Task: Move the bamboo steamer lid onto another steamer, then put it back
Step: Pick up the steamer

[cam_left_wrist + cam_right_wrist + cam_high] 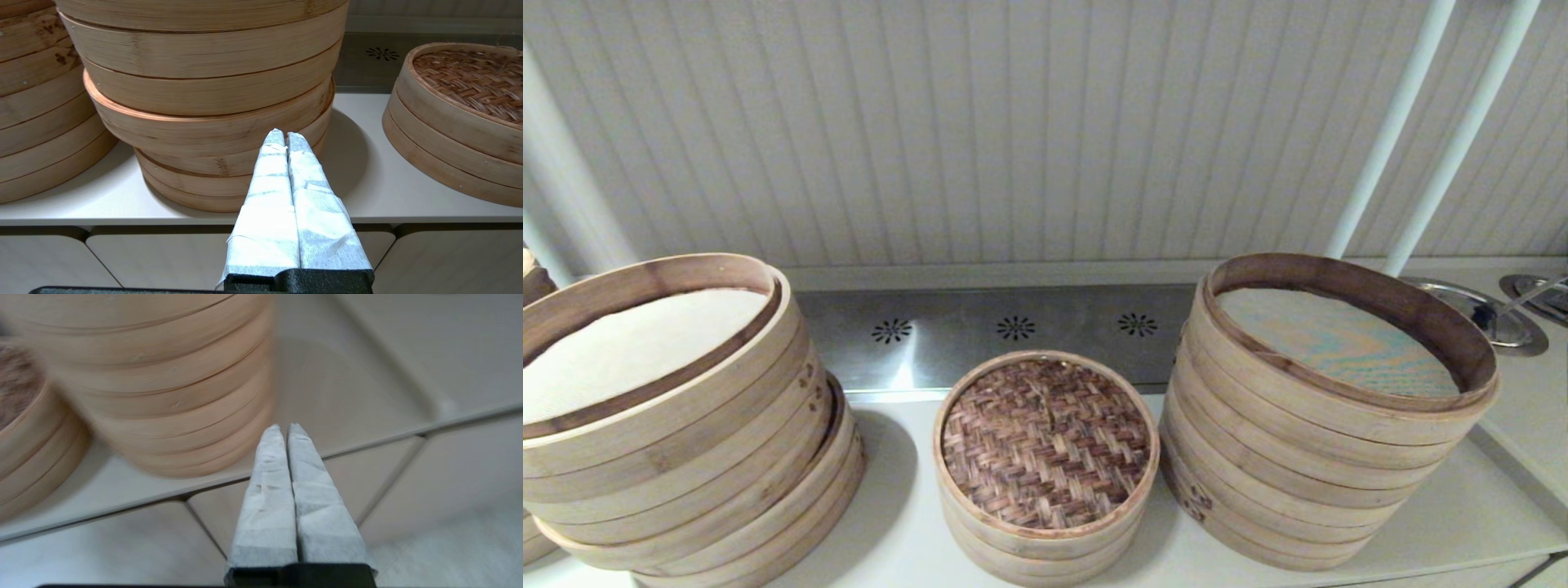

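Note:
The bamboo steamer lid (1045,441), with its dark herringbone top and pale rim, lies flat on a low bamboo basket (1029,555) at the counter's centre. It also shows in the left wrist view as the lid (474,77) on that basket (441,163). An open short steamer with a white liner is out of view. My left gripper (284,136) is shut and empty, in front of the counter edge, pointing at the base of the leaning stack. My right gripper (284,428) is shut and empty, off the counter's front edge beside the tall stack. Neither gripper shows in the head view.
A wide leaning stack with a cream liner (645,425) stands left of the lid, a tall many-tier stack (1307,457) right of it. Another stack (36,102) sits further left. Metal dishes (1478,314) lie at the back right. Cabinet fronts (122,547) run below the white counter (1462,506).

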Motion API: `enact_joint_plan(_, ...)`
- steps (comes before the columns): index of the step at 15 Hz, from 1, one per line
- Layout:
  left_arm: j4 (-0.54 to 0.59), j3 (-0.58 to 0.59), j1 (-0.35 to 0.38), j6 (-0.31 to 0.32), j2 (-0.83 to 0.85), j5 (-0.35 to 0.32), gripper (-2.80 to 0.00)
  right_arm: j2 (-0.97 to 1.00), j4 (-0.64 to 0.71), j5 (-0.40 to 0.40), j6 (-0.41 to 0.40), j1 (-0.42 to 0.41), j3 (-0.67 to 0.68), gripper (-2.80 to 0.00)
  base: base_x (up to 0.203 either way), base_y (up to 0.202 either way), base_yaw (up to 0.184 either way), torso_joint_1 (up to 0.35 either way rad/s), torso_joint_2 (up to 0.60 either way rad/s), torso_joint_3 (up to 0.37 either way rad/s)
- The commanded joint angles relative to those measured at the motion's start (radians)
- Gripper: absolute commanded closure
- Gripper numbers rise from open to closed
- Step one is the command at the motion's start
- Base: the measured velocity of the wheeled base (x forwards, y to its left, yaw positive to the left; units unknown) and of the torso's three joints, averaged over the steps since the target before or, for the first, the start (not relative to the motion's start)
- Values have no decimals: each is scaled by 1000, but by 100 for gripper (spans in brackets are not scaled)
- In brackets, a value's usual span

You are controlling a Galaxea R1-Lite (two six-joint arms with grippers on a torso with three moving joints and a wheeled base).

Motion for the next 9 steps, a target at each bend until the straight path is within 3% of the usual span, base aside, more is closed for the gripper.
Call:
enact_joint_plan(1,0,0,0,-1,0,0,0,-20,-124,21,-36,62,103,0,0,0,0,0,0,0)
enact_joint_plan(3,0,0,0,-1,0,1,0,-64,-180,49,-64,55,179,0,0,0,0,0,0,0)
enact_joint_plan(5,0,0,0,-1,0,1,0,-140,-186,140,-90,35,215,0,0,0,0,0,0,0)
enact_joint_plan(9,0,0,0,-1,0,1,0,-241,-174,159,-105,29,278,0,0,0,0,0,0,0)
